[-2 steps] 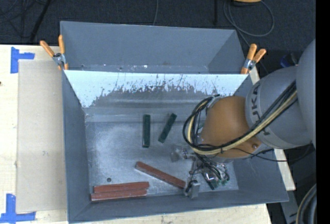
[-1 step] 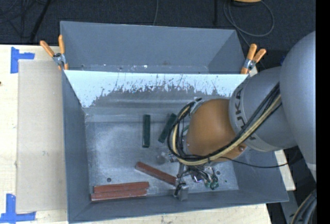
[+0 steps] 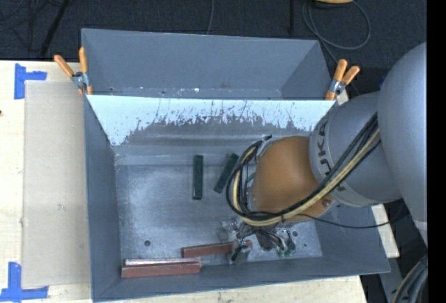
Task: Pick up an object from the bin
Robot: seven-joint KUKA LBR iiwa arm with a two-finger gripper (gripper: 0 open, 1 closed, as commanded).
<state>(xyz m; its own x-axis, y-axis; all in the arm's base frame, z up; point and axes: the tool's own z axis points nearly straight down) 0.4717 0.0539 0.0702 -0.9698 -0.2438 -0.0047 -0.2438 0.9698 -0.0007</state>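
My gripper (image 3: 240, 244) hangs low near the bin's front wall, under the orange wrist cover. It is at the right end of a short reddish-brown bar (image 3: 208, 251) that lies flat on the floor, pointing left. A longer reddish-brown bar (image 3: 162, 267) lies just left of it and nearer the front wall. Whether the gripper touches the short bar cannot be told.
Two dark green bars lie mid-bin: one upright-looking strip (image 3: 198, 177) and a tilted one (image 3: 226, 173) beside the wrist cover. The arm and its cables cover the bin's right part. The left part of the floor behind the longer reddish-brown bar is bare.
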